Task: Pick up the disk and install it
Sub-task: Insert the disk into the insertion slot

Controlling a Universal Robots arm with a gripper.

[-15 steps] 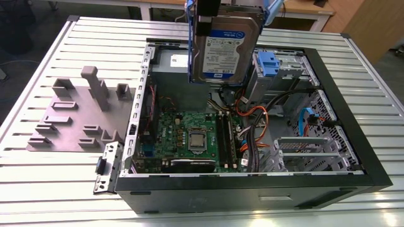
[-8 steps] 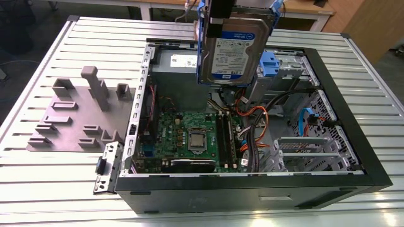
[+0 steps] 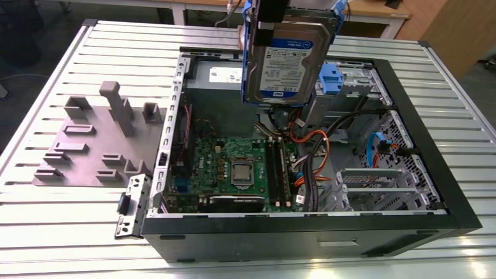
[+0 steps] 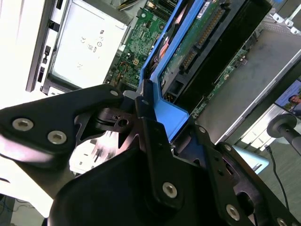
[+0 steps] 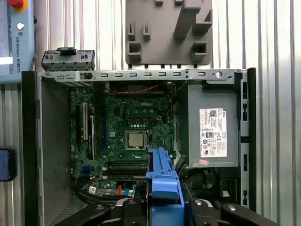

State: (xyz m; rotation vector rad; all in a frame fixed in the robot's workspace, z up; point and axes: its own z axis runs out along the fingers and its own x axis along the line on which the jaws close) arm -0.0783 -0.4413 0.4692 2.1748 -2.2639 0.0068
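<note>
Since the gripper [image 5: 163, 207] has its fingers closed on the blue carrier frame of the disk [image 3: 287, 58], you can count the pick-up as done. By my reading, the step in hand is the carry toward installation.

In the exterior view the disk hangs roughly upright above the open computer case [image 3: 434, 192], with its label side facing that camera. It is over the end of the case where the grey power-supply box [image 5: 211, 127] sits. It looks clear of the case, touching nothing but the fingers. The second wrist view shows you its circuit-board side, with the connector edge at the gripper's end, facing up toward that camera.

Inside the case, the motherboard [image 3: 232, 163] lies flat on the case floor, and a bundle of orange and black cables [image 3: 310, 145] runs beside it. A silver drive cage [image 3: 380, 186] stands at the case's other end from the power-supply box. A small blue latch [image 3: 331, 75] sits inside the case, just beside the hanging disk. No bay holds the disk yet, and I cannot tell from here which bay it is meant for.

As I judge it, the next move calls for squaring the carrier frame to its bay inside the case. You will also need to keep the lower edge out of the cables. The grip must stay firm too, since the disk is held by one end only.
</note>
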